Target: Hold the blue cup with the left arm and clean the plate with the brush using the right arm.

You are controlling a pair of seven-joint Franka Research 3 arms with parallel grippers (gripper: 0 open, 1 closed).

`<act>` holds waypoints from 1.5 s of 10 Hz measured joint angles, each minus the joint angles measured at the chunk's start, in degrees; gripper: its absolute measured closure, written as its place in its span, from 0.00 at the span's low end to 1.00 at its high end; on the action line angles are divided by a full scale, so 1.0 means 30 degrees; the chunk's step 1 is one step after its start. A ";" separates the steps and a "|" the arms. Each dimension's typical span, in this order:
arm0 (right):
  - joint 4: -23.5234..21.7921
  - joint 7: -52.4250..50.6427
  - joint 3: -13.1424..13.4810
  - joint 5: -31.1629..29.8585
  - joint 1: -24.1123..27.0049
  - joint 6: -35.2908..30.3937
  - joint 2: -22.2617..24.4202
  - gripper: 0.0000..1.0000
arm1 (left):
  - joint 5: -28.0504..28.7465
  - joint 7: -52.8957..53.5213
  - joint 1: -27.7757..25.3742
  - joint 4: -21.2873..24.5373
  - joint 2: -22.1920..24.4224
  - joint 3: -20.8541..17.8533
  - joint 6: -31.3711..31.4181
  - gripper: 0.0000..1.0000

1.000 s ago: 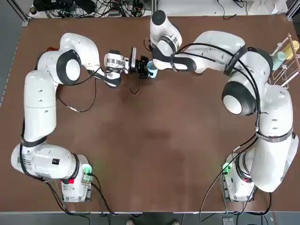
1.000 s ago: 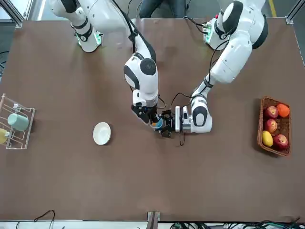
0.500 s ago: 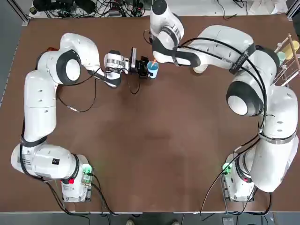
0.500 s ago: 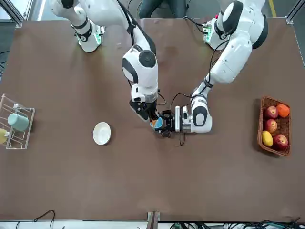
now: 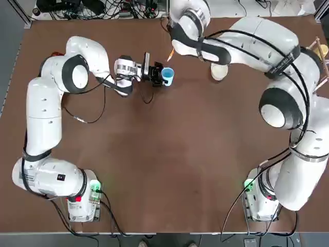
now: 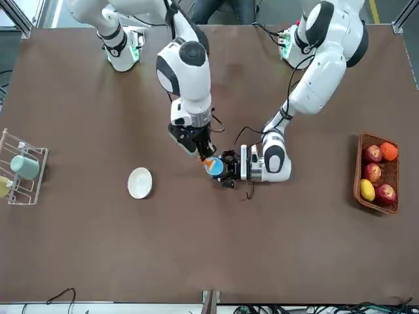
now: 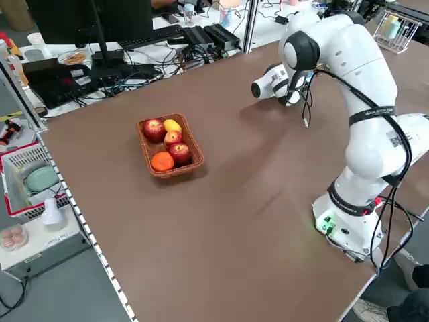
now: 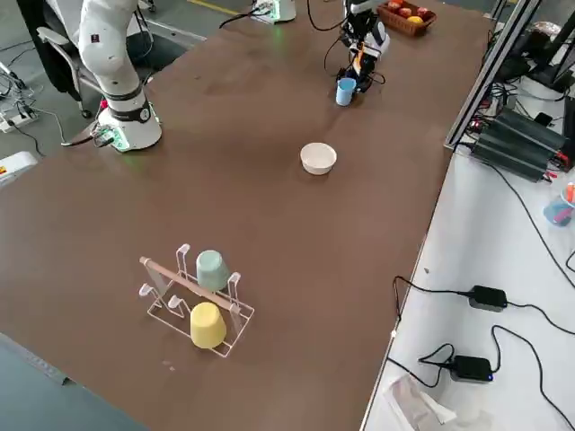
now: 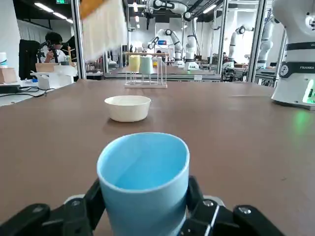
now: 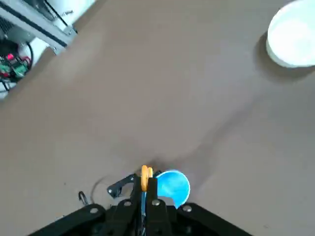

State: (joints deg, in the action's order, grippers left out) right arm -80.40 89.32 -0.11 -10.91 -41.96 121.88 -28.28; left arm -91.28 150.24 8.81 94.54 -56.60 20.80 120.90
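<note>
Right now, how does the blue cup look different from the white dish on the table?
The cup is light blue, while the dish is cream-white. The cup is tall and narrow; the dish is low and wide-mouthed. The cup is held in the left gripper, whereas the dish sits on the table, with no gripper on it. Both are round and open at the top.

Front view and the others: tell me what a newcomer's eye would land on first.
Probably the two big white arms, meeting near the table's middle, where the left claw grips the light-blue cup and the right claw holds the orange brush close by it. Next, the small white plate on bare brown tabletop, and the wicker basket of bright fruit off on the left arm's side.
</note>
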 joint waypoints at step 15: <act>-0.2340 -2.0709 -0.0036 0.7647 1.0521 -0.2262 0.2248 0.96 | 0.0002 0.0066 -0.0208 0.0329 0.0053 -0.0009 -0.0007 0.00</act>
State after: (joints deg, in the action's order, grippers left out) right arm -87.42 27.20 -0.22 12.03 -10.40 115.09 -21.54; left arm -91.27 150.43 8.19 95.52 -56.44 20.78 120.88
